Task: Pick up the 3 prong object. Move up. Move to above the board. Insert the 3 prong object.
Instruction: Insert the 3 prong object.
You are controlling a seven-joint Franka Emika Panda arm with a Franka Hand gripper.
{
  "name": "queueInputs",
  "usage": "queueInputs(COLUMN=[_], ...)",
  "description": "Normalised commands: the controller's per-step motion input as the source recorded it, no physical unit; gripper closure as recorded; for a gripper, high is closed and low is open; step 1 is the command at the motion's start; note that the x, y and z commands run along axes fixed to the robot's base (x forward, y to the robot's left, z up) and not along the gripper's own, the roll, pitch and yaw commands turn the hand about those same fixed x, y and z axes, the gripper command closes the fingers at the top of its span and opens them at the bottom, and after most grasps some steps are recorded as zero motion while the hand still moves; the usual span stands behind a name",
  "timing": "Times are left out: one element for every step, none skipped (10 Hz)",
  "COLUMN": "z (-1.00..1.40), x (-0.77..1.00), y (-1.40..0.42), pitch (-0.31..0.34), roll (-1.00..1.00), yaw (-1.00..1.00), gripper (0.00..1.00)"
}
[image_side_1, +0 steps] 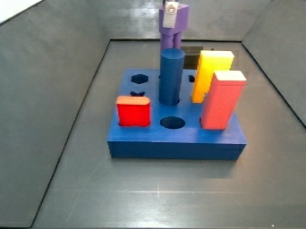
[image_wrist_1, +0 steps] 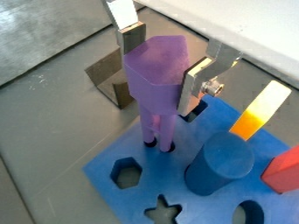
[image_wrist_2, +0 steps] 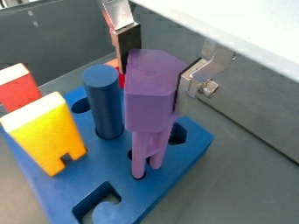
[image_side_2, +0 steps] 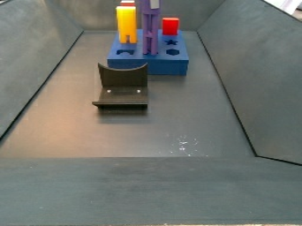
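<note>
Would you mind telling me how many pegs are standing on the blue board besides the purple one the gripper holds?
4: blue cylinder centre, yellow block at the middle of the right edge, tall red block beside it, short red block. Gripper above the board's far edge.

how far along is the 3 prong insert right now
Done: the 3 prong object is picked up and brought over the board. In hand: the hand stands at its solid top, fingers on either side, prong tips at the middle of the far edge of the board's top face. Left: seating it fully and letting go; how deep the prongs sit cannot be told.
</note>
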Motion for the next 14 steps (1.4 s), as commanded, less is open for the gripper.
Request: queueInputs(z=[0.0, -0.11, -0.33, -0.21, -0.09, -0.02, 0.0, -0.2, -0.29, -0.29, 0.0, -0.17, -0.33, -0.37], x=[0.0, 0.04, 0.27, 0.12, 0.0, 0.0, 0.0, 0.21, 0.13, 0.08, 0.0, 0.02, 0.0, 0.0], y=[0.0, -0.04, -0.11, -0.01, 0.0, -0.03, 0.04, 0.07, 0.05, 0.14, 0.0, 0.0, -0.01, -0.12], pitch=[-0.023, -0.043, -0.061, -0.041, -0.046, -0.043, 0.0, -0.05, -0.076, -0.089, 0.0, -0.004, -0.034, -0.057], roll=[0.0, 0.0, 0.0, 0.0, -0.03, 0.0, 0.0, -0.03, -0.02, 0.0, -0.02, 0.0, 0.06, 0.07], yaw=[0.0, 0.0, 0.07, 0.32, 0.26, 0.04, 0.0, 0.35, 0.32, 0.5, 0.0, 0.02, 0.14, 0.24], gripper=[1.0, 1.0, 1.0, 1.0, 1.0, 1.0, 1.0, 1.0, 1.0, 1.0, 1.0, 1.0, 1.0, 1.0])
